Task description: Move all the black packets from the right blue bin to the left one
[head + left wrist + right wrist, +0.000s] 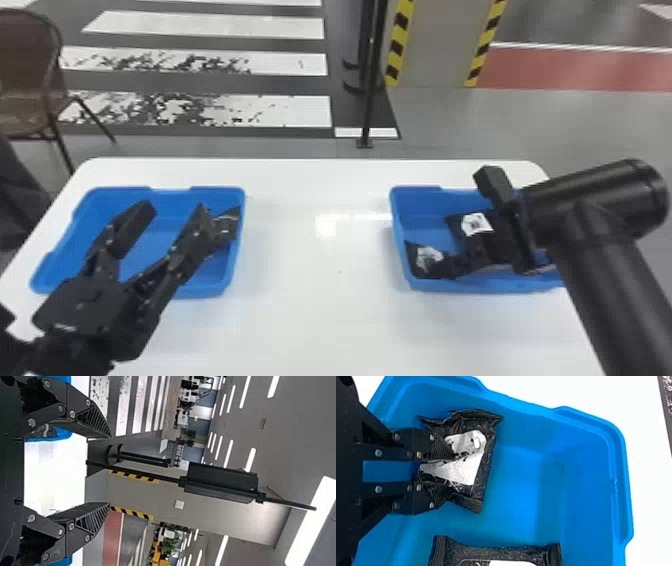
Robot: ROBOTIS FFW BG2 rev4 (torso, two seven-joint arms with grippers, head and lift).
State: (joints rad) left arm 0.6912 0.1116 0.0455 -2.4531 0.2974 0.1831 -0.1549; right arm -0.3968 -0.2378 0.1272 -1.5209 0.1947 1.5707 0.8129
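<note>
- Lower left: my open left hand (175,207) hides some of the left bin (112,200); a black packet (231,222) is inside.
- Right: my right hand (457,265) seems to pinch a packet (425,257) in the right bin (417,200), near another packet (476,224).

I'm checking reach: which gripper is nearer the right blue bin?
Right. The right gripper is in the right blue bin, closed on a black packet; the left gripper is farther off, by the left blue bin.
</note>
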